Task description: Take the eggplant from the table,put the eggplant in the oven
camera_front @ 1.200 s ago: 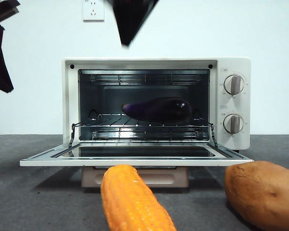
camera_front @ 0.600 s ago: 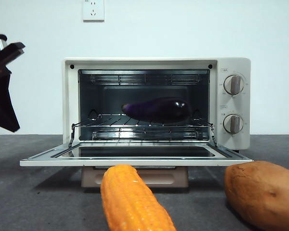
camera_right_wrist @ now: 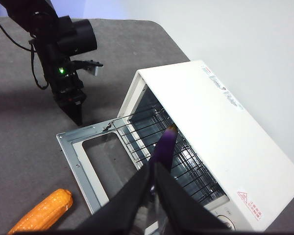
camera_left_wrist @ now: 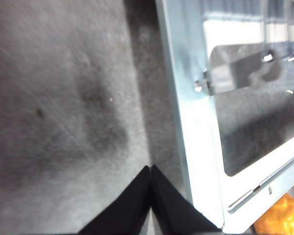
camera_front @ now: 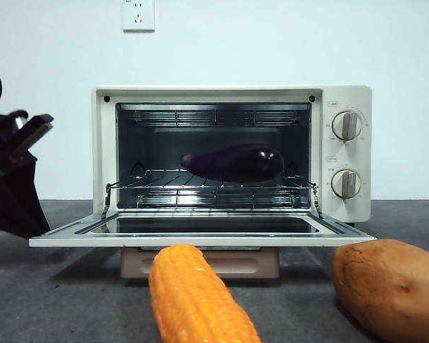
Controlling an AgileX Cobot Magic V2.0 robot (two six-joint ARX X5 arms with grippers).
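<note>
While the eggplant [camera_front: 233, 163] lies on the rack inside the open oven [camera_front: 349, 93], the left gripper [camera_left_wrist: 151, 167] hangs low over the table [camera_left_wrist: 54, 122] just beside the dropped door [camera_left_wrist: 196, 147], jaws together. High above, the right gripper [camera_right_wrist: 153, 169] also has its jaws together.

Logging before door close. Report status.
Left gripper shut, low beside open door. Right gripper shut, high over oven. Eggplant on rack inside. Corn and sweet potato in front, on table.
</note>
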